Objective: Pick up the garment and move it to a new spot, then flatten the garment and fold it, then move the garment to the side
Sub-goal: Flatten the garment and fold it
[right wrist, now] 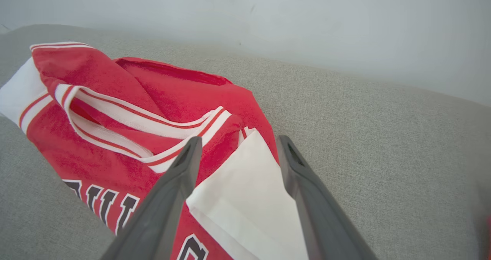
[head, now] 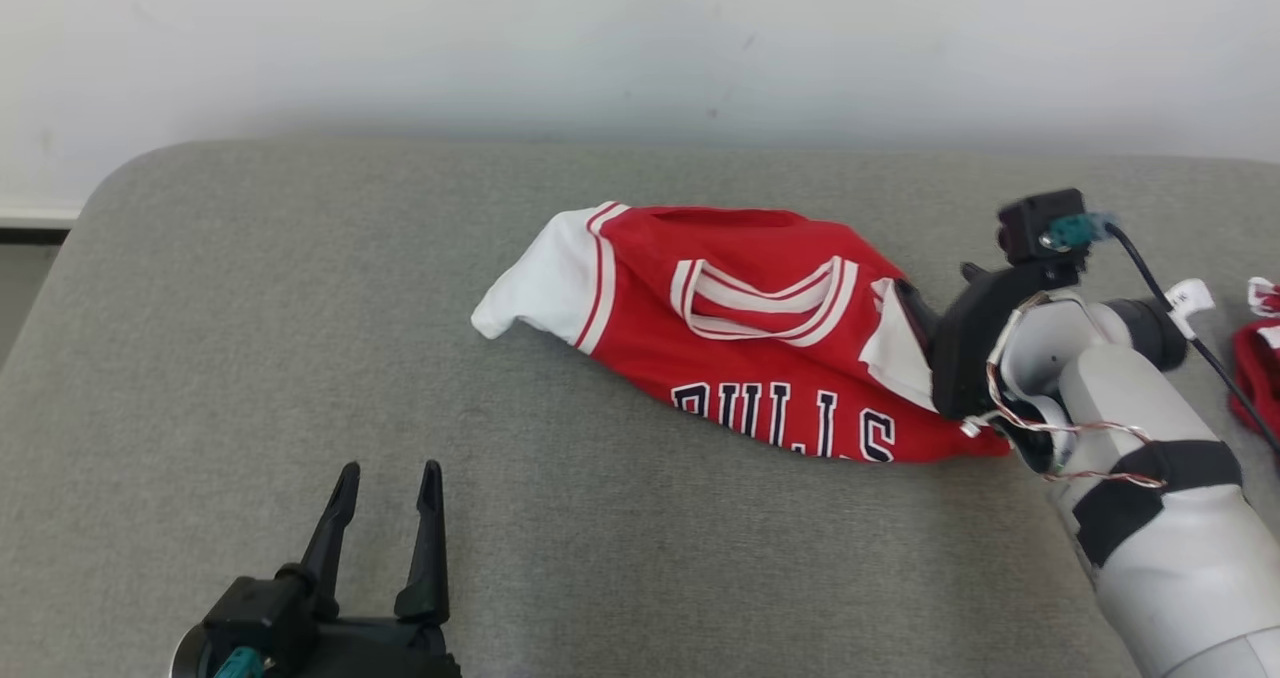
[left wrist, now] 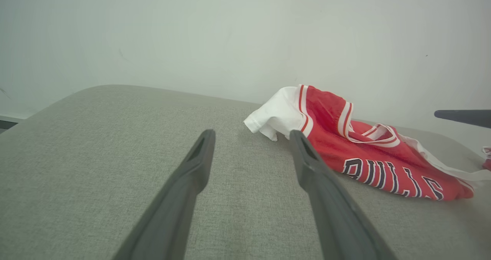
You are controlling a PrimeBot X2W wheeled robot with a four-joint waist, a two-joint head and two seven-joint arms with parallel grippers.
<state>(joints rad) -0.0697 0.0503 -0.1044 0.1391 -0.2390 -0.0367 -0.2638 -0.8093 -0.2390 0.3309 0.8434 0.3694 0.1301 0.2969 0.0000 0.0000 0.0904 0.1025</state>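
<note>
The garment (head: pixel 760 358), a red jersey with white side panels and "BULLS" lettering, lies crumpled on the grey padded surface, right of centre. My right gripper (head: pixel 915 318) is at its right end. In the right wrist view this gripper (right wrist: pixel 238 139) is open, its fingers straddling a white panel of the garment (right wrist: pixel 126 110) without pinching it. My left gripper (head: pixel 388 473) stands open at the lower left, well short of the jersey. Seen from the left wrist, that gripper (left wrist: pixel 251 134) has nothing between its fingers, and the garment (left wrist: pixel 345 148) lies ahead to the right.
The grey padded surface (head: pixel 300 308) runs back to a white wall, with a rounded corner at the far left. Another red-and-white cloth item (head: pixel 1262 348) lies at the right edge. A black cable (head: pixel 1170 308) trails from the right wrist.
</note>
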